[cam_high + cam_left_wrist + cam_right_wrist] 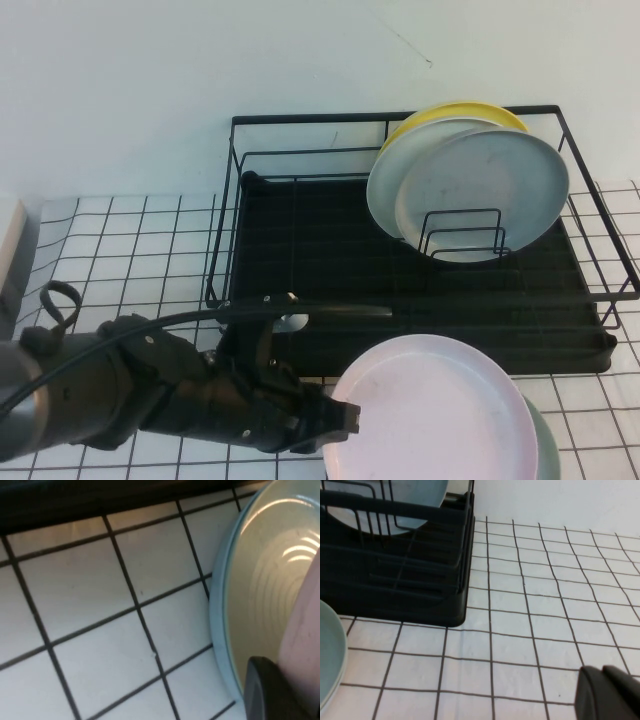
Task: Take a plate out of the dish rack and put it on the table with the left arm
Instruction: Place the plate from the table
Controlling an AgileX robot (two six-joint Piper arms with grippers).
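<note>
Since the left gripper is pinching the plate by its near rim, just ahead of its fingertips, I'd lower it level. It looks like it's hovering over the mint green plate, so set it on bare table if you can. The right gripper sits beside the dish rack; it's shut and empty.

We see a yellow plate and two grey plates standing upright together, and a mint green plate lying flat, mostly covered.

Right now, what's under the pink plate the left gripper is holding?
A mint green plate lies under the pink plate, only its edge showing; the rest is covered. The left gripper is shut on the pink rim. The right gripper is shut and empty.
</note>
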